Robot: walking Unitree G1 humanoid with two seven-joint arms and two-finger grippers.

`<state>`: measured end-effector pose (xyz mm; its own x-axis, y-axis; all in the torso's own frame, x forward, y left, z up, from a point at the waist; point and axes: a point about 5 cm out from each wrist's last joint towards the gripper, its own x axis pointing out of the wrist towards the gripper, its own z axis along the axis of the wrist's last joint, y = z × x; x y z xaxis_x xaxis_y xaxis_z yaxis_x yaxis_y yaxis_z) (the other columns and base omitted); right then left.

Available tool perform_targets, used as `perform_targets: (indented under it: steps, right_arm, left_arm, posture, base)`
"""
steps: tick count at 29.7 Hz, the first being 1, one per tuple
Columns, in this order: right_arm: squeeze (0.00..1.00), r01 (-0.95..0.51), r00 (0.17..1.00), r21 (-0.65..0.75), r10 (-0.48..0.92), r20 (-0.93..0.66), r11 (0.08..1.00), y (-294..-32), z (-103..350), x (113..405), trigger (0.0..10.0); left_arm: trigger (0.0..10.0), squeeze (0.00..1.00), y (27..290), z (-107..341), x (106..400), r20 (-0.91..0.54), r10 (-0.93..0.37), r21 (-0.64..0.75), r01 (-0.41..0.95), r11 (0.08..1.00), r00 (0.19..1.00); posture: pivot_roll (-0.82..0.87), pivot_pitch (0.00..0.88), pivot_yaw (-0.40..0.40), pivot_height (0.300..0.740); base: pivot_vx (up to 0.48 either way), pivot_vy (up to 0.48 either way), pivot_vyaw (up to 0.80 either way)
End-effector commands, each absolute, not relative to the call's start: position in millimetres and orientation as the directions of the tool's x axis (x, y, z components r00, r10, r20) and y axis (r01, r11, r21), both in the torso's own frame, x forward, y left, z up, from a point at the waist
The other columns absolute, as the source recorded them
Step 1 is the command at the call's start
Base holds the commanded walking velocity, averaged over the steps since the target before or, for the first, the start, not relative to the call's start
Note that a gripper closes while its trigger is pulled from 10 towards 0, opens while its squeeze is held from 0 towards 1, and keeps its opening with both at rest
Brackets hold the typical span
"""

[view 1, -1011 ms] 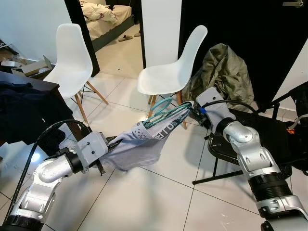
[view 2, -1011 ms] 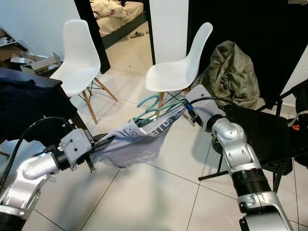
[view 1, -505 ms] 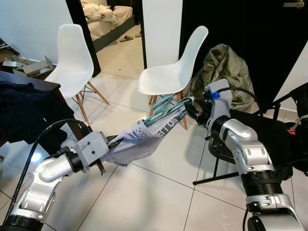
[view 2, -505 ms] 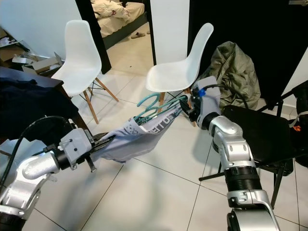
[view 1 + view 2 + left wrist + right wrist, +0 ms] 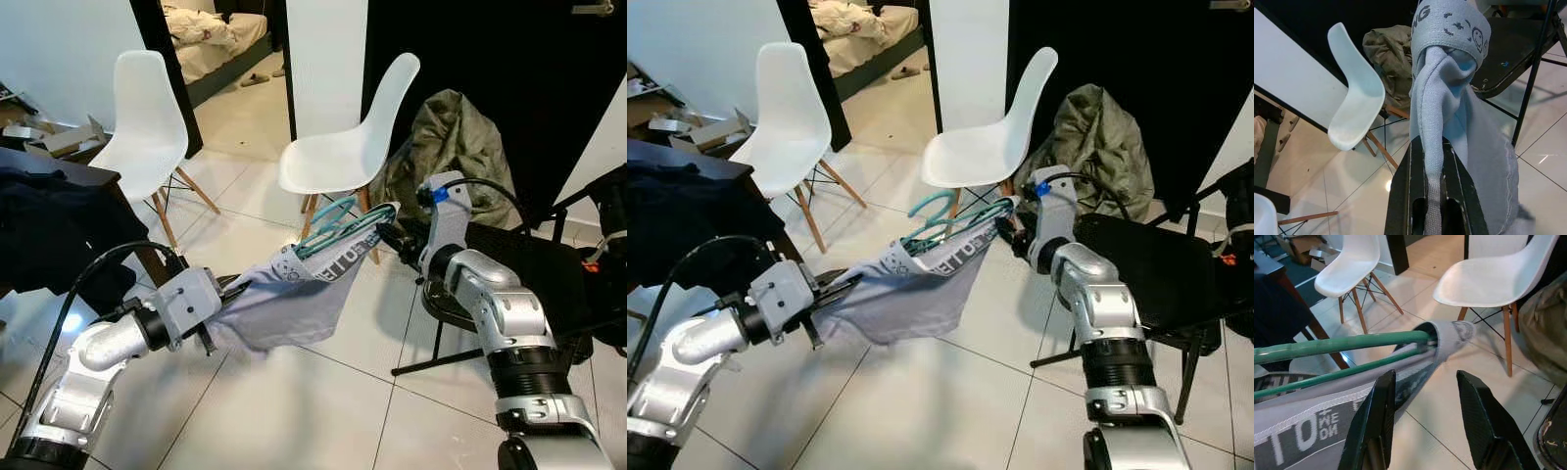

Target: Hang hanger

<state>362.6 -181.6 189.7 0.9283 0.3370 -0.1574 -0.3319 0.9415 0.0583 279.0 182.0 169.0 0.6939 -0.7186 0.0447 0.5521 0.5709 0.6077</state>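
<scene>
While the left pincer (image 5: 233, 290) is clamped on the garment (image 5: 294, 299), the hanger (image 5: 338, 227) should be regripped by the spread right pincer (image 5: 384, 235).

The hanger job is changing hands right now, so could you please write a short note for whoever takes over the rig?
Left gripper: shut on the grey garment, holding its lower end up above the tiled floor.
Right gripper: open, fingers on either side of the garment's far end, gripping nothing.
Green hanger: threaded inside the garment's printed waistband, its hook poking out the top, in front of the white chair.
Done: the garment is on the hanger.
Left: take hold of the hanger, likely with the right gripper, and hang it up. I can make out no rail or hook to hang it on here.
</scene>
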Motion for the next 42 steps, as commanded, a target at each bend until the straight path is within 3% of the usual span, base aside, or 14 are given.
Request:
perform_targets:
  steps: [1, 5, 6, 17, 28, 31, 35, 37, 38, 42]
  right_arm:
    - [0.0, -0.33, 0.925, 0.113, 0.344, -0.158, 0.937, -177, 191, 364, 1.1]
    - [0.0, -0.324, 0.927, 0.124, 0.341, -0.156, 0.938, -177, 191, 364, 1.1]
    - [0.0, -0.317, 0.93, 0.132, 0.335, -0.151, 0.939, -178, 191, 364, 0.0]
    - [0.0, -0.289, 0.943, 0.186, 0.313, -0.113, 0.939, -185, 194, 364, 0.0]
    - [0.0, -0.337, 0.937, 0.28, 0.293, 0.189, 0.899, -202, 235, 359, 0.0]
    - [0.0, -0.349, 0.931, 0.277, 0.298, 0.21, 0.895, -203, 239, 357, 0.0]
    - [0.0, -0.463, 0.873, 0.133, 0.425, 0.239, 0.876, -194, 249, 347, 0.0]
    - [0.0, -0.463, 0.873, 0.133, 0.425, 0.239, 0.876, -194, 249, 347, 0.0]
    - [0.0, -0.526, 0.835, 0.055, 0.503, 0.223, 0.849, -185, 249, 341, 0.0]
    - [0.0, -0.61, 0.775, -0.03, 0.604, 0.187, 0.792, -170, 246, 333, 0.0]
  left_arm:
    - [10.0, 0.0, 182, 173, 279, 0.05, -0.724, 0.615, 0.55, 0.565, 0.688]
    - [10.0, 0.0, 181, 173, 279, 0.052, -0.725, 0.615, 0.55, 0.565, 0.686]
    - [10.0, 0.0, 180, 174, 278, 0.054, -0.727, 0.615, 0.551, 0.565, 0.685]
    - [10.0, 0.0, 174, 177, 277, 0.073, -0.741, 0.608, 0.559, 0.564, 0.667]
    - [10.0, 0.0, 181, 159, 280, 0.006, -0.711, 0.592, 0.57, 0.569, 0.704]
    - [10.0, 0.0, 183, 157, 280, -0.006, -0.703, 0.589, 0.57, 0.572, 0.712]
    - [10.0, 0.0, 192, 139, 278, -0.052, -0.676, 0.548, 0.587, 0.596, 0.735]
    - [10.0, 0.0, 192, 139, 278, -0.052, -0.676, 0.548, 0.587, 0.596, 0.735]
    - [10.0, 0.0, 193, 134, 276, -0.06, -0.671, 0.531, 0.592, 0.606, 0.739]
    - [10.0, 0.0, 191, 133, 276, -0.052, -0.672, 0.519, 0.595, 0.614, 0.739]
  posture:
    - [-0.01, 0.087, 0.047, 0.74]
    - [-0.01, 0.087, 0.047, 0.74]
    - [-0.01, 0.087, 0.047, 0.74]
    - [-0.01, 0.09, 0.049, 0.74]
    - [-0.01, 0.088, 0.054, 0.74]
    - [-0.01, 0.088, 0.054, 0.74]
    - [-0.02, 0.09, 0.056, 0.74]
    - [-0.02, 0.09, 0.056, 0.74]
    - [-0.02, 0.091, 0.056, 0.74]
    - [-0.02, 0.093, 0.056, 0.74]
  base:
    - [0.0, 0.0, 0.0]
    - [0.0, 0.0, 0.0]
    - [0.0, 0.0, 0.0]
    - [0.0, 0.0, 0.0]
    - [0.0, 0.0, 0.0]
    - [0.0, 0.0, 0.0]
    - [0.0, 0.0, 0.0]
    - [0.0, 0.0, 0.0]
    - [0.0, 0.0, 0.0]
    - [0.0, 0.0, 0.0]
